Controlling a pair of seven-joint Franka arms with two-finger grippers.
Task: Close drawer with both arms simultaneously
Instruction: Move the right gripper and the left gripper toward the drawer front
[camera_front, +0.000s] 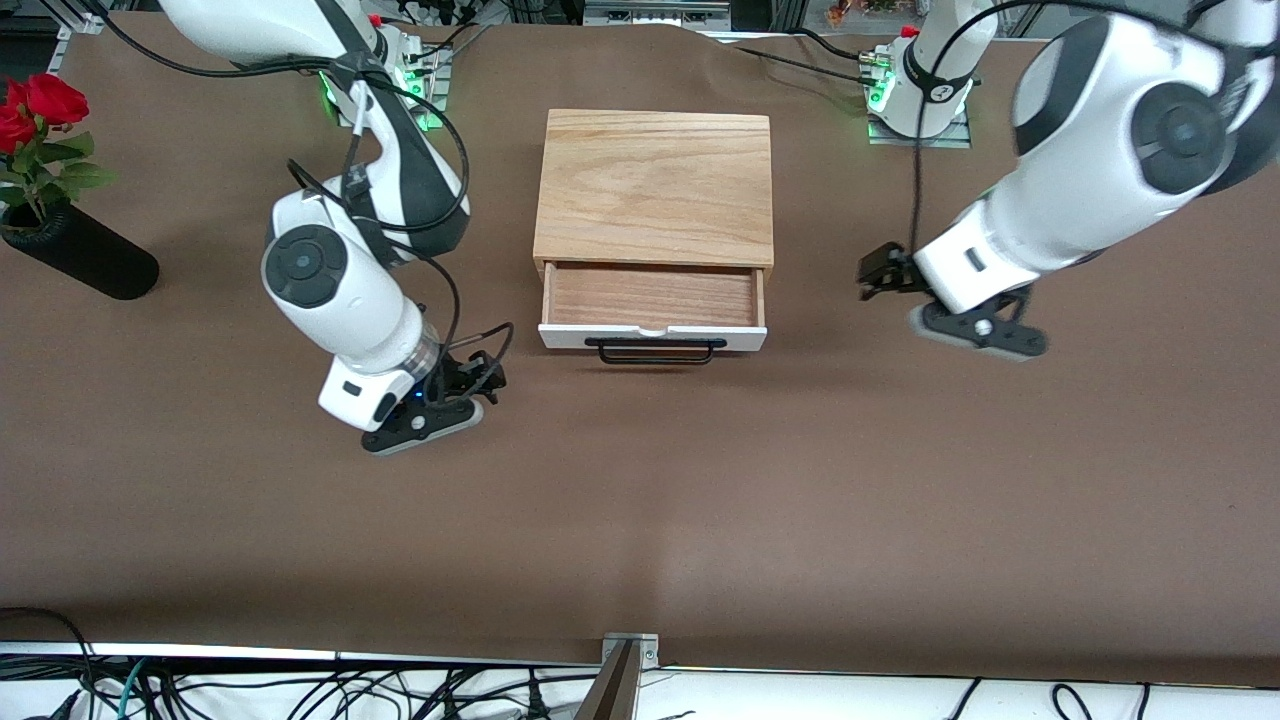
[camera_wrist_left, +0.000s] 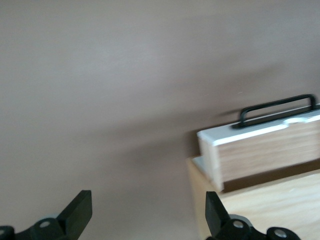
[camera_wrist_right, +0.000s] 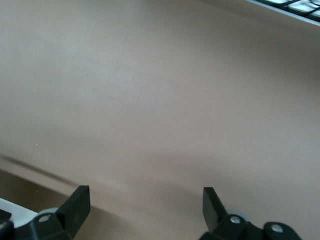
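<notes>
A: Where's the drawer (camera_front: 653, 300) rn?

B: Pulled partway out of the wooden casing (camera_front: 655, 185), mid-table, white front panel w/ black bar handle (camera_front: 655, 350) facing the front camera. Tray looks empty.

A: Grippers?

B: Right gripper (camera_front: 470, 385) hangs well above bare table, toward the right arm's end from the drawer front, not touching it. Fingers spread, nothing between them. Left gripper (camera_front: 880, 272) hangs toward the left arm's end, beside the casing, well apart from it; its fingers (camera_wrist_left: 80, 210) are also spread wide and empty. Left wrist view shows the drawer's corner and handle.

A: How'll it handle?

B: My guess: light, stiff wood, slides straight on its runners. Uneven push could skew or jam it, and the casing might scoot on the brown cover if shoved hard. Best contact is the flat white panel, one gripper each side of the handle, pushing evenly. No need to grip the bar.

A: Count?

B: 1 drawer, 1 casing, 1 handle, 2 arms, 2 grippers. Plus 1 black vase (camera_front: 85, 262) w/ red roses near the right arm's end.
</notes>
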